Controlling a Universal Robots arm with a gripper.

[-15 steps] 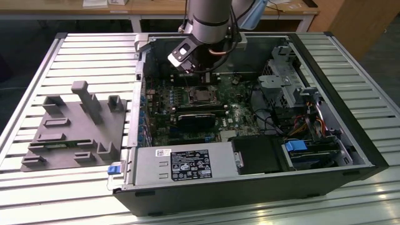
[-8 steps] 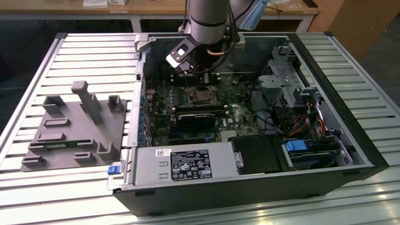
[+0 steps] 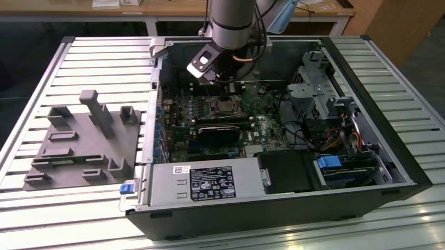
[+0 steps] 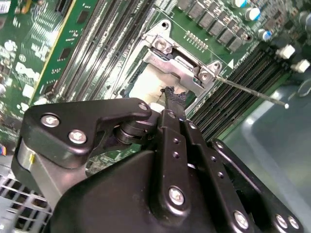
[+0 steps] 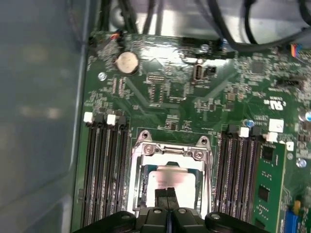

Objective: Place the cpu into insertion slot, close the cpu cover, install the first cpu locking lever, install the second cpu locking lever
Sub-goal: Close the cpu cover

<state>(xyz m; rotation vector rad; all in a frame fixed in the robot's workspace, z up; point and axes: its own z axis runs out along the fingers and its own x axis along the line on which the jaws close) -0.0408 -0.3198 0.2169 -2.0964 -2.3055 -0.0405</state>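
Inside the open computer case point(image 3: 410, 156) my gripper point(image 3: 221, 87) hangs just above the insertion slot point(image 3: 224, 108) on the green board. In both wrist views the cpu point(image 5: 175, 178) point(image 4: 146, 82) lies in the slot, its dull silver top showing through the window of the cpu cover point(image 5: 170, 151) point(image 4: 177, 65), which lies down over it. My gripper point(image 5: 167, 194) point(image 4: 171, 94) is shut, its tips pressed together with nothing between them, right over the cpu's top. A thin locking lever point(image 4: 252, 90) sticks out sideways from the socket corner.
Long black memory slots point(image 5: 104, 165) flank the socket on both sides. A black card point(image 3: 219, 133) sits just in front of the socket, with the power supply point(image 3: 208, 182) nearer still. A drive cage with cables point(image 3: 320, 94) is at the exterior view's right and a grey fixture point(image 3: 83, 140) at its left.
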